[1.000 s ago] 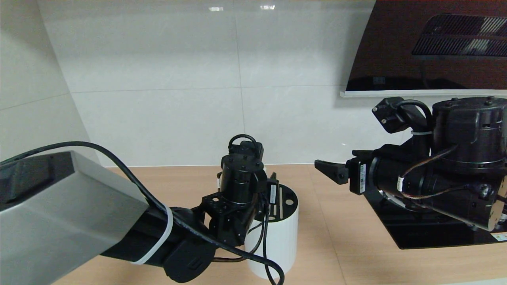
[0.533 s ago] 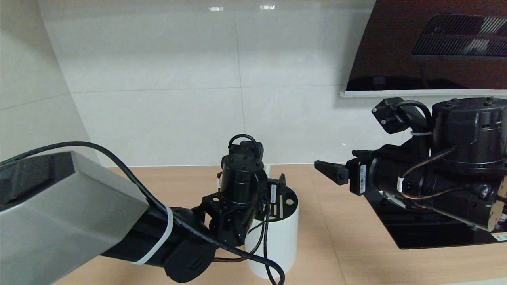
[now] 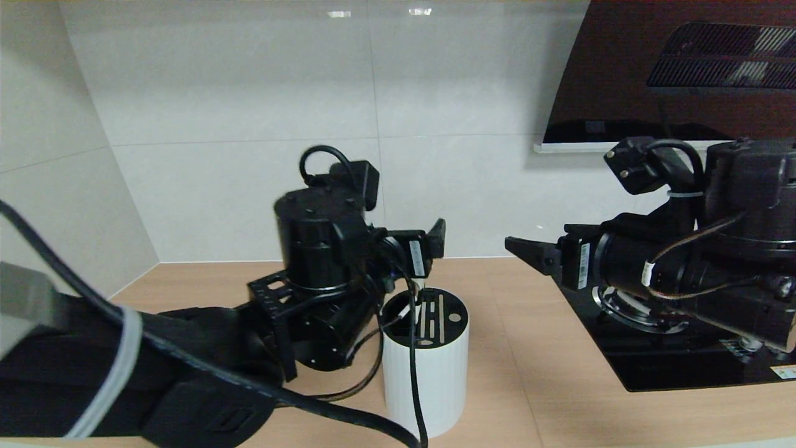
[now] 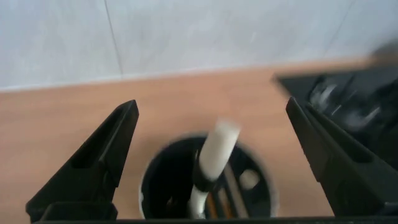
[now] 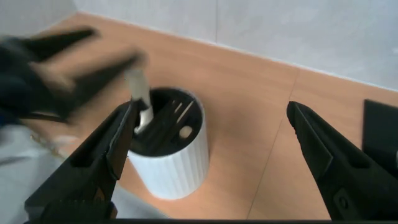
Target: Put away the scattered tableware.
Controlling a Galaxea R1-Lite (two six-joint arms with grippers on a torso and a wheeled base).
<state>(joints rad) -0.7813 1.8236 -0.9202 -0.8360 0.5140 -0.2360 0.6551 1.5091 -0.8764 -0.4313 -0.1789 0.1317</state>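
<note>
Well, left jaws (spread wide) hover above the utensil holder (image 3: 426,373).

The left end effector (image 4: 210,109) hangs just above the white holder (image 3: 429,367), its jaws spread wide to either side of the holder's top. The right end effector (image 5: 211,107) is held off to the holder's right and above its rim, pointing toward it, jaws likewise spread wide.

light: bright, even, overhead; glare: two glints high on wall tiles (image 3: 249,93); shadow: beneath range hood (image 3: 622,74)
</note>
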